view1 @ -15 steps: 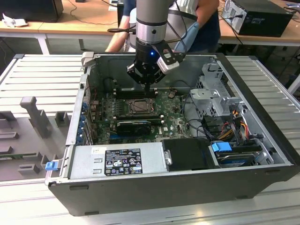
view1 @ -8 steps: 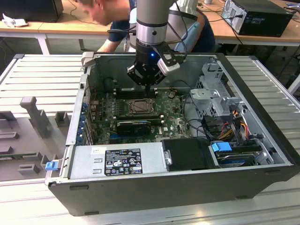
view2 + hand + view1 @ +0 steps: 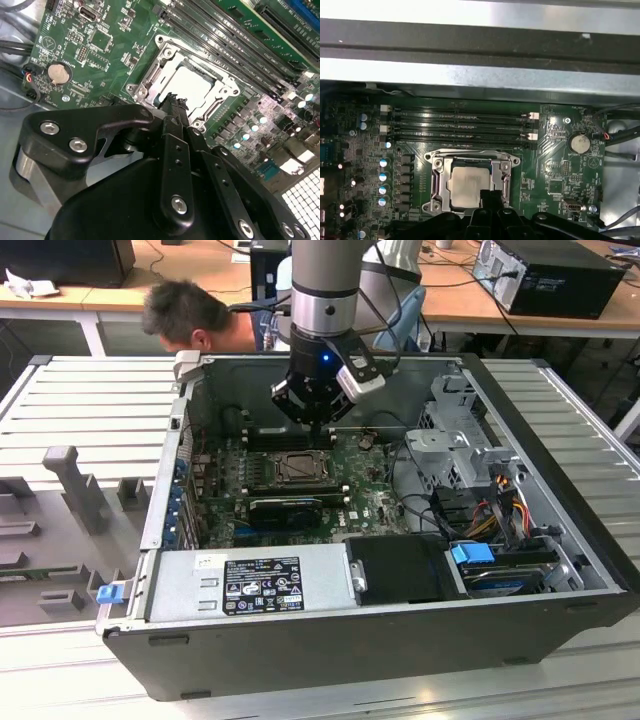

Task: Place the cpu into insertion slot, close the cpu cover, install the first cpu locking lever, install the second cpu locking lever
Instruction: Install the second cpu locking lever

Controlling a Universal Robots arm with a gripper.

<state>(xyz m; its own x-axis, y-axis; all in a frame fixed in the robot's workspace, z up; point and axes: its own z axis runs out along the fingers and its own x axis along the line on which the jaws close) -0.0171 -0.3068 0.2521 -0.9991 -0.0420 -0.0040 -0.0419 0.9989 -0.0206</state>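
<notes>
The black claw [image 3: 172,102], fingers pressed together and gripping nothing, hovers at the 1 o'clock edge of the pale square cpu [image 3: 468,186], which sits under the closed silvery metal cpu cover [image 3: 436,182] in the dark-framed insertion slot [image 3: 431,157].

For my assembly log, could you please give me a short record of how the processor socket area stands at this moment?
cpu: seated in the insertion slot, pale top showing
cpu cover: closed down around the chip
end effector: fingers together, tips at the cover's edge
memory slots: long black rows beside the socket
coin cell: on the green board, apart from the socket
person: leaning in behind the computer case
</notes>
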